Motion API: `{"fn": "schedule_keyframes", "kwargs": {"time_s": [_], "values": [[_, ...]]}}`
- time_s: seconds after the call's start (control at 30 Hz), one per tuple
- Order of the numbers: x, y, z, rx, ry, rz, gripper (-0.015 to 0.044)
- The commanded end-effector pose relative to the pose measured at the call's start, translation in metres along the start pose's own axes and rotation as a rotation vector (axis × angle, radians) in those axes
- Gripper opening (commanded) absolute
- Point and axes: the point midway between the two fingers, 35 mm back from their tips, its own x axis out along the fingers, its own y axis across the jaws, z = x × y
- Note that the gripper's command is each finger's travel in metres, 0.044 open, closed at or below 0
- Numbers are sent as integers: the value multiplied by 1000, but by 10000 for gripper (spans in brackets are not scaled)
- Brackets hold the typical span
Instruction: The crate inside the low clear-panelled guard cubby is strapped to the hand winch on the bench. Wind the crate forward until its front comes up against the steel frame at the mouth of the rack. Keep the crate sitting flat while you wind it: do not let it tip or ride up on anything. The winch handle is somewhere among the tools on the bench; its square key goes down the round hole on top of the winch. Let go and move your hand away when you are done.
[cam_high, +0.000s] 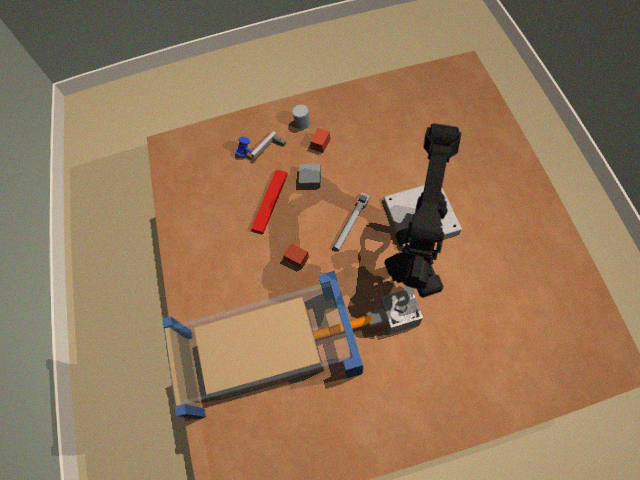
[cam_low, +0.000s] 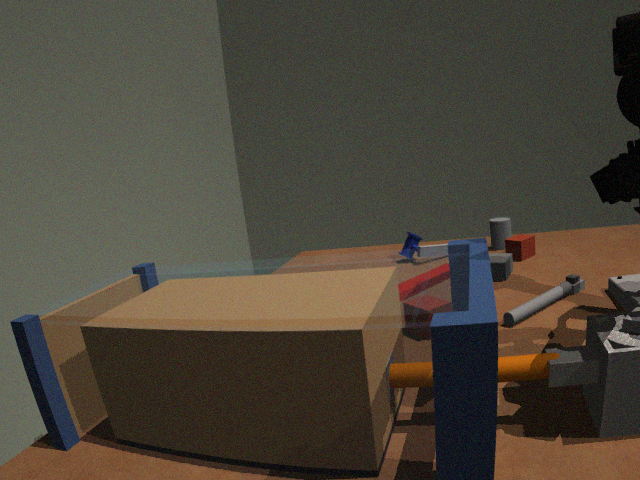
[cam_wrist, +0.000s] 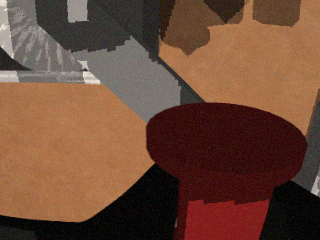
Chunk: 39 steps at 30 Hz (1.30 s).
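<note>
The tan crate (cam_high: 255, 343) (cam_low: 232, 382) sits flat inside the clear-panelled cubby. A gap shows between its front and the blue frame (cam_high: 349, 341) (cam_low: 465, 397) at the mouth. An orange strap (cam_high: 360, 323) (cam_low: 522, 367) runs through the frame to the grey winch (cam_high: 405, 323) (cam_low: 620, 392). My gripper (cam_wrist: 204, 157) is shut on the red knob (cam_wrist: 225, 137) of the winch handle. The handle's grey arm (cam_wrist: 142, 82) reaches to the winch top; the key and hole are hidden. In the top view the black wrist covers the fingertips.
Beyond the winch lie a grey bar tool (cam_high: 350, 224) (cam_low: 537, 304), a blue-knobbed crank (cam_high: 263, 145) (cam_low: 433, 250), a red bar (cam_high: 269, 201), a grey block (cam_high: 309, 176), a grey cylinder (cam_high: 300, 117) (cam_low: 500, 233) and red blocks (cam_high: 320, 140) (cam_high: 295, 256). The pale base plate (cam_high: 400, 204) is under my arm.
</note>
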Motion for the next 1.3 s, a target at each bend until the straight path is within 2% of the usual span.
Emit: {"fn": "schedule_keyframes", "kwargs": {"time_s": [0.0, 1.27], "values": [[2, -10, 13, 25, -26, -24, 0], [0, -24, 49, 25, -29, -25, 0]]}}
